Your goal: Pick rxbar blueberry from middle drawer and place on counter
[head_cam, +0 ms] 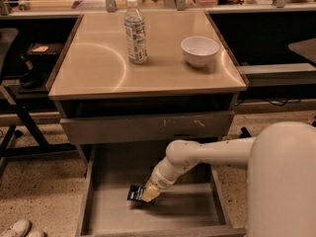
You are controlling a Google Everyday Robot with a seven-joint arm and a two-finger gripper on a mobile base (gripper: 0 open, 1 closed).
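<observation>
Beige counter [163, 73] with bottle [135, 31] and bowl [199, 50]; rxbar blueberry [134, 193] just off middle drawer [187, 212] floor, gripper [149, 195] at it

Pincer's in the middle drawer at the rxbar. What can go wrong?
The pincer sits at the right end of the rxbar blueberry; the flat bar may slip on lifting.
The upper drawer front is close above the arm in the middle drawer; a straight lift could clip it.
The water bottle and bowl stand on the counter; placing nearby might topple the bottle.

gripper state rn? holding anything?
Gripper: down in the middle drawer, tip at the rxbar blueberry; it holds the bar.
</observation>
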